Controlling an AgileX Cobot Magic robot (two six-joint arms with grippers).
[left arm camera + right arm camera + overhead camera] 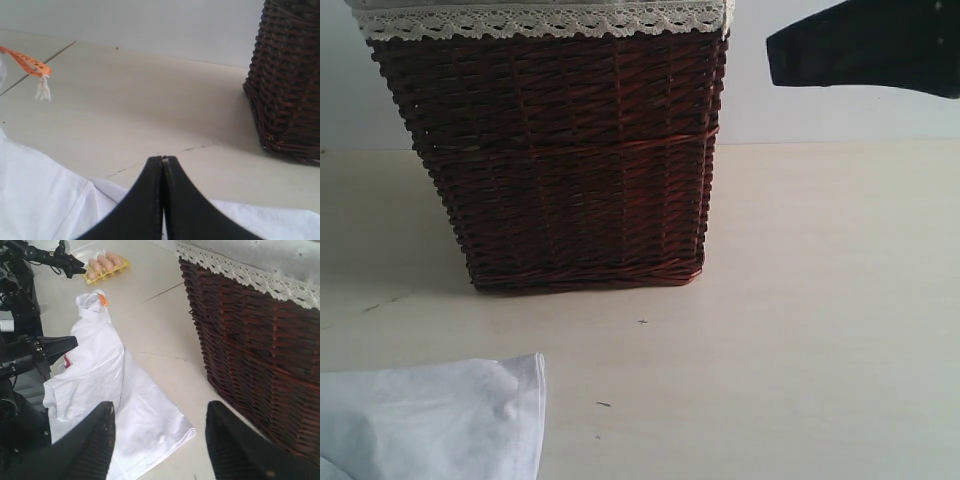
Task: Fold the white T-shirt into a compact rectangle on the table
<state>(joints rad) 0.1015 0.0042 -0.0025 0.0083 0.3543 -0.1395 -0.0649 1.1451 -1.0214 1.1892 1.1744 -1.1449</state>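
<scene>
White cotton crew-neck T-shirt [107, 385] lies bunched in a long, loose strip on the pale cream matte tabletop [800, 330]. It is not a compact rectangle yet. In the exterior view only one hemmed corner of the shirt [430, 420] shows, at the tabletop's near edge on the left, well apart from the basket. The collar end carries a small orange tag [103, 300]. In the left wrist view the tag [25, 61] hangs clear of the surface with white threads at its tip. A sliver of red shows on the shirt's side by the black arm parts.

Dark brown woven wicker basket [570, 170] stands upright toward the tabletop's far edge, near the pale wall. A white lace-trimmed liner [540, 20] is folded over its rim.

A yellow tray of brown eggs [104, 267] sits beyond the shirt's collar end, apart from it.

Left end effector [163, 162] is clenched, fingers pressed flat together with no cloth visible between them. It is held well above the shirt with bare tabletop ahead.

Right end effector [161, 407] is released, black fingers [102, 440] wide apart with nothing between them. It hangs high over bare tabletop, beside the basket.

A black shape [860, 45] shows at the exterior view's upper right; it is the right end effector's fingers.
</scene>
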